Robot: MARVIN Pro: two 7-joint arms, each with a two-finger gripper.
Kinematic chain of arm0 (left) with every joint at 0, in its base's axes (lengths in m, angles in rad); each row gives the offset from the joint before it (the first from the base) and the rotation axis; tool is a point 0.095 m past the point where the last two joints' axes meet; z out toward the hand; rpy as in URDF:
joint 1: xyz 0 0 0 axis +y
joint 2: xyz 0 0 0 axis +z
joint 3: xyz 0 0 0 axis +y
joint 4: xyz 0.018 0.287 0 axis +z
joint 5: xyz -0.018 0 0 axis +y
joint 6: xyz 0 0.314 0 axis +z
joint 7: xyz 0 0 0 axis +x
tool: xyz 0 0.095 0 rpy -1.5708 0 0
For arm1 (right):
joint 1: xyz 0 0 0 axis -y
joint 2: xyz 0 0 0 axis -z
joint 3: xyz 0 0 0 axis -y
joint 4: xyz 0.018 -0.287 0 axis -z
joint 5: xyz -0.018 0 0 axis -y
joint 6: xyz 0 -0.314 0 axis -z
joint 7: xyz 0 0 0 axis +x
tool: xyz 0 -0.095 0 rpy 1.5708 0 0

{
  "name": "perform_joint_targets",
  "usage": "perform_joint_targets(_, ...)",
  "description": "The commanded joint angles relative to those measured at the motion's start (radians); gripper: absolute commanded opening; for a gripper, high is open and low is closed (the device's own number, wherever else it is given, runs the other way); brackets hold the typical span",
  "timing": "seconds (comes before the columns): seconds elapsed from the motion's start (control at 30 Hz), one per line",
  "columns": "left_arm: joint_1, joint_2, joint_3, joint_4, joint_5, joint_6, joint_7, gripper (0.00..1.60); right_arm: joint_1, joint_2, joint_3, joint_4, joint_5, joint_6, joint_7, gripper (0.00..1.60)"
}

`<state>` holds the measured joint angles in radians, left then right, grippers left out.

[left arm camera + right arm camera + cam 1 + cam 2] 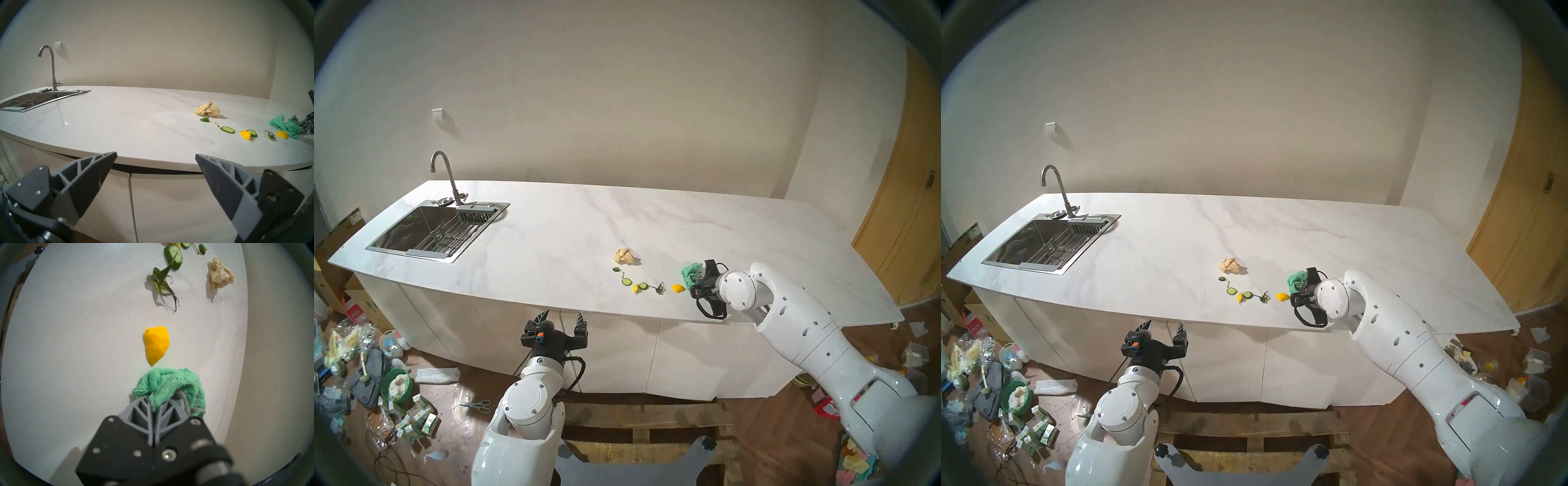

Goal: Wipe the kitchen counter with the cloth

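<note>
Dim, warm indoor light, soft shadows, fisheye bending with dark rims, slightly blurred edges.

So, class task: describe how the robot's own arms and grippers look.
Both arms are glossy white rounded shells with small dark screws. The left gripper and right gripper have black bodies, grey jaws with leaf-like ribbing, and looping black cables; the left one has an orange connector.

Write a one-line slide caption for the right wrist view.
Right gripper shut on the teal cloth, just short of a yellow peel scrap on the white counter.
</note>
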<state>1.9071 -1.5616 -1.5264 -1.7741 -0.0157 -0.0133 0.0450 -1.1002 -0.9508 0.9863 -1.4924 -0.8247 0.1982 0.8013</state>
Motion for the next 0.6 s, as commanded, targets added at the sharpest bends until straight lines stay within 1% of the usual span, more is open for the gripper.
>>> perform_joint_targets(0.0, -0.005, 0.001, 0.003, -0.026, 0.000, -0.006, -0.004, 1.60, -0.094, 0.106, 0.039, -0.072, 0.038, 0.027, 0.059, 0.00)
perform_joint_targets(0.03, -0.005, 0.001, 0.003, -0.026, 0.000, -0.006, -0.004, 1.60, -0.094, 0.106, 0.039, -0.072, 0.038, 0.027, 0.059, 0.00)
perform_joint_targets(0.07, -0.005, 0.001, 0.003, -0.026, -0.001, -0.006, -0.004, 1.60, -0.126, 0.122, 0.053, -0.116, 0.055, 0.034, 0.061, 0.00)
perform_joint_targets(0.1, -0.005, 0.001, 0.003, -0.027, -0.001, -0.006, -0.004, 1.60, -0.130, 0.130, 0.051, -0.131, 0.073, 0.046, 0.061, 0.00)
perform_joint_targets(0.13, -0.005, 0.001, 0.003, -0.027, -0.001, -0.006, -0.004, 1.60, -0.130, 0.130, 0.051, -0.131, 0.073, 0.046, 0.061, 0.00)
perform_joint_targets(0.17, -0.005, 0.002, 0.003, -0.027, -0.001, -0.006, -0.004, 1.60, -0.154, 0.139, 0.060, -0.167, 0.100, 0.066, 0.055, 0.00)
perform_joint_targets(0.2, -0.005, 0.002, 0.003, -0.027, -0.001, -0.006, -0.004, 1.60, -0.172, 0.139, 0.068, -0.189, 0.096, 0.071, 0.050, 0.00)
perform_joint_targets(0.27, -0.005, 0.002, 0.003, -0.028, -0.001, -0.006, -0.004, 1.60, -0.191, 0.137, 0.073, -0.220, 0.112, 0.088, 0.052, 0.00)
perform_joint_targets(0.3, -0.005, 0.002, 0.003, -0.028, -0.001, -0.006, -0.004, 1.60, -0.191, 0.137, 0.073, -0.220, 0.112, 0.088, 0.052, 0.00)
perform_joint_targets(0.33, -0.005, 0.002, 0.003, -0.028, -0.001, -0.006, -0.004, 1.60, -0.197, 0.134, 0.070, -0.228, 0.113, 0.090, 0.051, 0.00)
perform_joint_targets(0.37, -0.005, 0.002, 0.003, -0.028, -0.001, -0.006, -0.004, 1.60, -0.214, 0.128, 0.081, -0.245, 0.134, 0.098, 0.046, 0.00)
perform_joint_targets(0.43, -0.005, 0.002, 0.003, -0.028, -0.001, -0.006, -0.004, 1.60, -0.229, 0.116, 0.081, -0.261, 0.130, 0.111, 0.026, 0.00)
perform_joint_targets(0.5, -0.004, 0.002, 0.003, -0.028, -0.001, -0.005, -0.005, 1.60, -0.242, 0.089, 0.091, -0.258, 0.122, 0.136, -0.013, 0.00)
perform_joint_targets(0.57, -0.004, 0.002, 0.003, -0.029, -0.001, -0.005, -0.005, 1.60, -0.239, 0.062, 0.086, -0.240, 0.102, 0.147, -0.058, 0.00)
